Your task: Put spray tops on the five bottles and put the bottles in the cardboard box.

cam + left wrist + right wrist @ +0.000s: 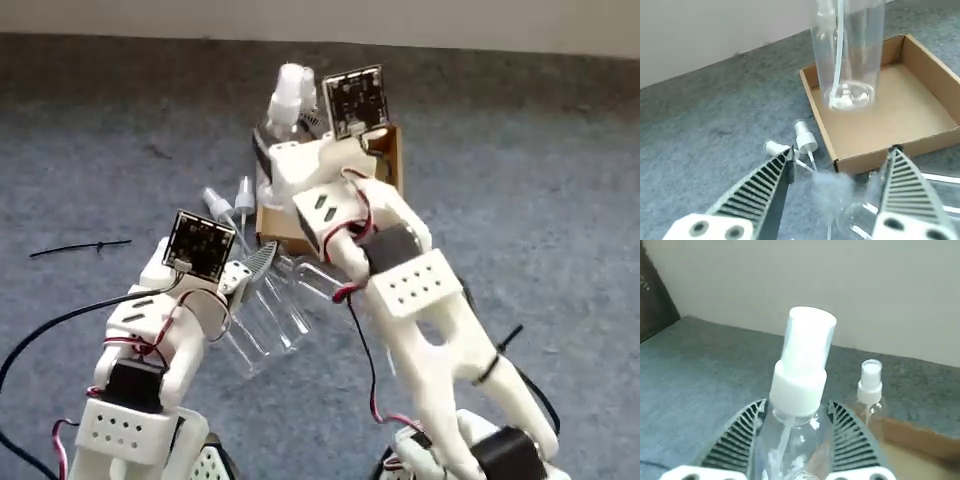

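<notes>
Right gripper (796, 407) was clamped on a capped bottle (790, 440), upright over the cardboard box (920, 115). Left gripper (842, 152) stood apart near loose spray tops (805, 137). Risk: an early or tilted release could topple it against the neighbouring bottle (871, 390).

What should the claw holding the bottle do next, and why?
Probably ease it down and let go. The right claw grips a bottle with its spray top already on, upright over the box floor, still well above it.
</notes>
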Robot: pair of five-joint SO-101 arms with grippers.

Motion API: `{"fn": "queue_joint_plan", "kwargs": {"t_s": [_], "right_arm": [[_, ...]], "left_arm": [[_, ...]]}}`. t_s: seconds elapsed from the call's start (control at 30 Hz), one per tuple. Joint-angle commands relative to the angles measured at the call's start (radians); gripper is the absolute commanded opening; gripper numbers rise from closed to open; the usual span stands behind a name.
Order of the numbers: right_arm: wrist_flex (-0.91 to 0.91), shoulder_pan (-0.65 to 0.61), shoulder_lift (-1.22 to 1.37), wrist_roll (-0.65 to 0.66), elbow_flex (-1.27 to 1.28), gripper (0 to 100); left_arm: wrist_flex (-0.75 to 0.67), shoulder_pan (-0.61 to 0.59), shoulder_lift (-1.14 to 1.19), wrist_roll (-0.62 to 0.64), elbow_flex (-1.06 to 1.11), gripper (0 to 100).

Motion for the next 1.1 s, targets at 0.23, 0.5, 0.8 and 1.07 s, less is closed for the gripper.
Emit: {"fn": "queue_joint_plan", "kwargs": {"t_s": [0.23,0.5,0.8,1.07], "right_arm": [[-0.538,0.076,0.282,0.002,0.059,0.5],[-0.823,0.074,0.294,0.176,0.302,0.5],[-0.822,0.073,0.298,0.17,0.332,0.5],[-0.826,0.047,0.403,0.17,0.254,0.5]], "left_arm": [[-0.097,-0.38,0.007,0.003,0.033,27],[-0.094,-0.378,0.007,0.005,0.036,27],[-0.092,-0.378,0.007,0.006,0.036,27],[-0.092,-0.378,0.007,0.008,0.036,27]]}}
